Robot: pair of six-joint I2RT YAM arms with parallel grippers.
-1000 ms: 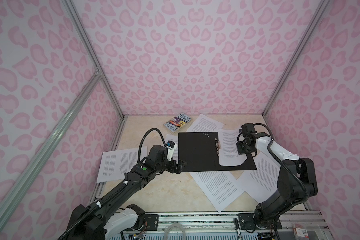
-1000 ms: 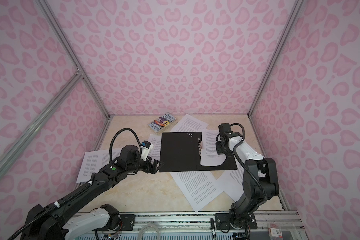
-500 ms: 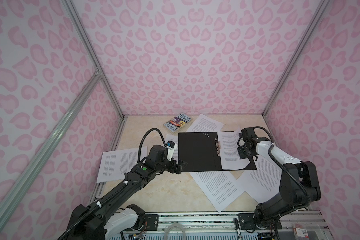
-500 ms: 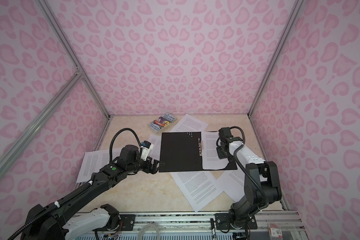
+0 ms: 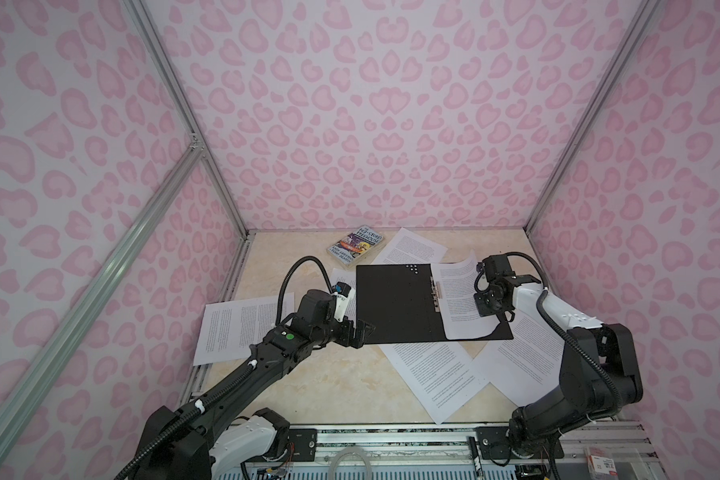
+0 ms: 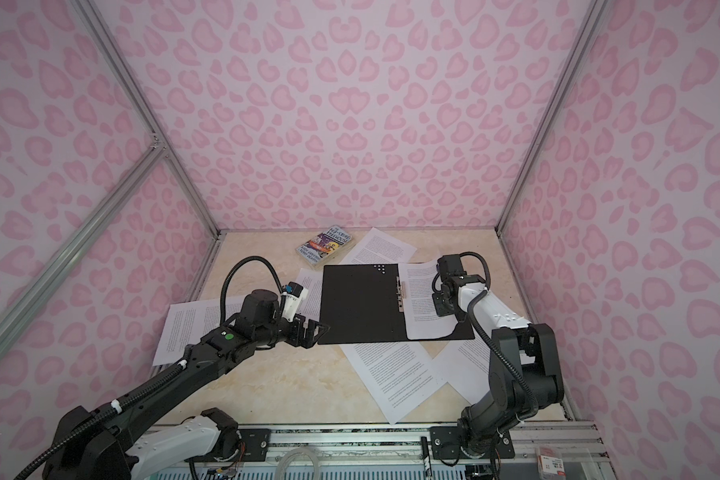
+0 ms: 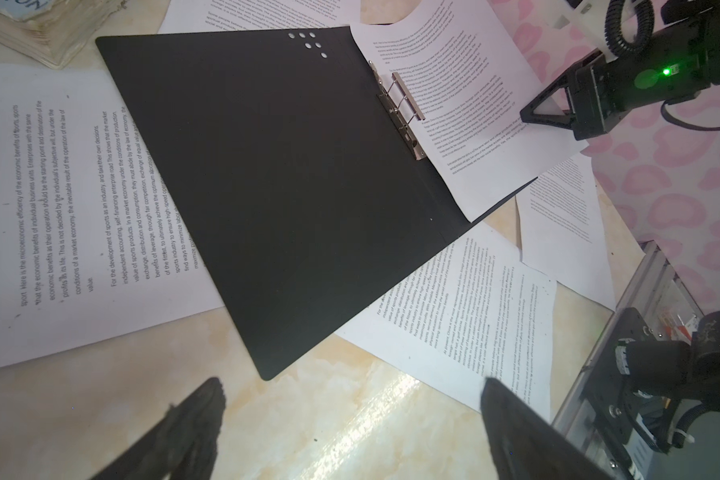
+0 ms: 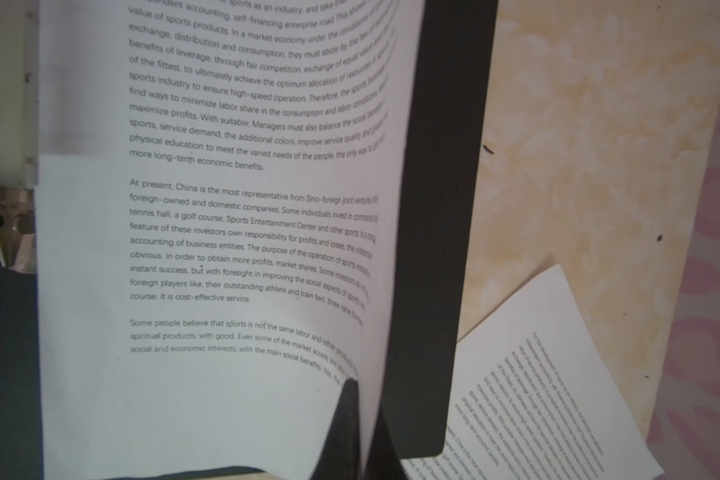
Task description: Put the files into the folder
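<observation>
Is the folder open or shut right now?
Open. The folder lies spread flat, black inside up, its metal clip exposed, with one printed sheet over the half to the clip's right in both top views.

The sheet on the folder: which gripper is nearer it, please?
Right. The right gripper pinches the sheet; the left gripper, open, sits across the folder, at its opposite corner.

Left arm (image 5: 267, 365): black links, white base segment (image 5: 246, 440), green dot (image 5: 290, 336) | Right arm (image 5: 558, 311): white forearm, black joints | Cables (image 5: 282, 291): black corrugated conduit
</observation>
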